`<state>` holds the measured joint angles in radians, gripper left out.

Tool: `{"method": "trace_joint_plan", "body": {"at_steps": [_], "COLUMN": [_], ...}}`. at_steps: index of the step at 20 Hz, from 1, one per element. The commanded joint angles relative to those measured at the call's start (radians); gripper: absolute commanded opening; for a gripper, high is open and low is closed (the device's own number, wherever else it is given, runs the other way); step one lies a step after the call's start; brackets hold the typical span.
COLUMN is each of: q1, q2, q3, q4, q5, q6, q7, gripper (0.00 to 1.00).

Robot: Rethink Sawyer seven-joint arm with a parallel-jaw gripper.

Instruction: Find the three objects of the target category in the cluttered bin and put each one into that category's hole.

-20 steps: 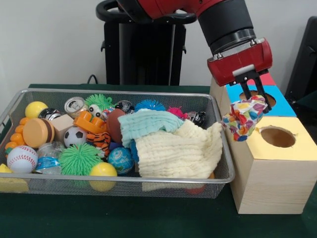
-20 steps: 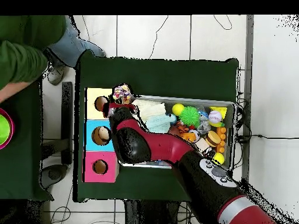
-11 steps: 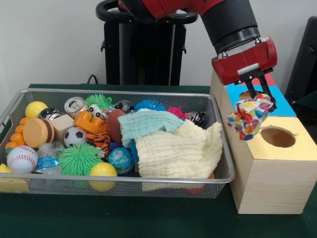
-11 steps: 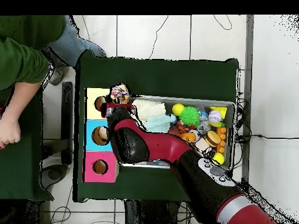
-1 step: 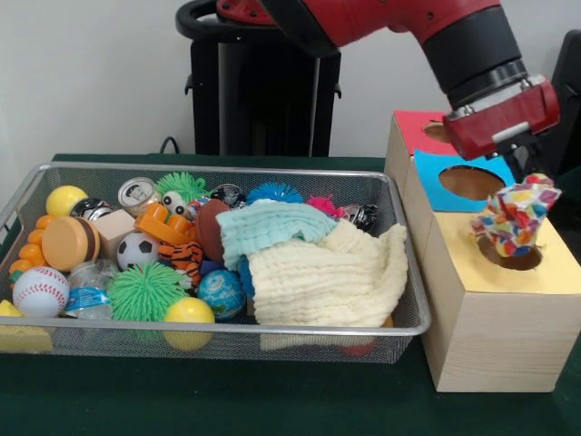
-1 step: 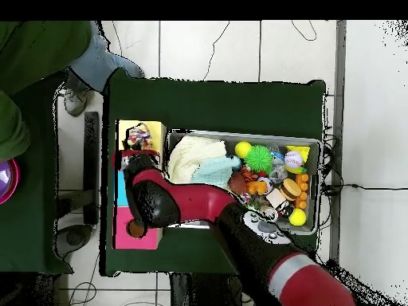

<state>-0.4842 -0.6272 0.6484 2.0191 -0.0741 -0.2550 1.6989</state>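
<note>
The front view sits low and close, looking down on the wire bin (image 5: 209, 263) and wooden box (image 5: 495, 300), facing the robot. The overhead view looks straight down from farther off, turned half round. Both share the bin (image 6: 243, 179), box (image 6: 139, 183) and green table (image 6: 215, 107).

The arm (image 5: 399, 18) is glossy red with a fat black cylindrical wrist ringed in silver, ending in a red block-shaped gripper (image 5: 526, 173) with thin black fingers beneath it.
</note>
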Motion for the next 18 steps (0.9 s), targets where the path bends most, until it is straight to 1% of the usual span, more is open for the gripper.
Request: {"method": "trace_joint_plan", "body": {"at_steps": [1,5,8,11,18], "q1": [0.052,0.089,0.112,0.114,0.158], "q2": [0.078,0.104,0.122,0.110,0.060], "q3": [-0.053,-0.076,-0.106,-0.123,-0.207], "q4": [-0.030,-0.063,-0.076,-0.068,-0.059], "q5": [0.005,0.024,0.040,0.050,0.069], "q6": [0.095,0.100,0.122,0.136,0.061], "q7": [0.139,0.137,0.131,0.138,0.173], "gripper": [0.00,0.00,0.00,0.00,0.00]}}
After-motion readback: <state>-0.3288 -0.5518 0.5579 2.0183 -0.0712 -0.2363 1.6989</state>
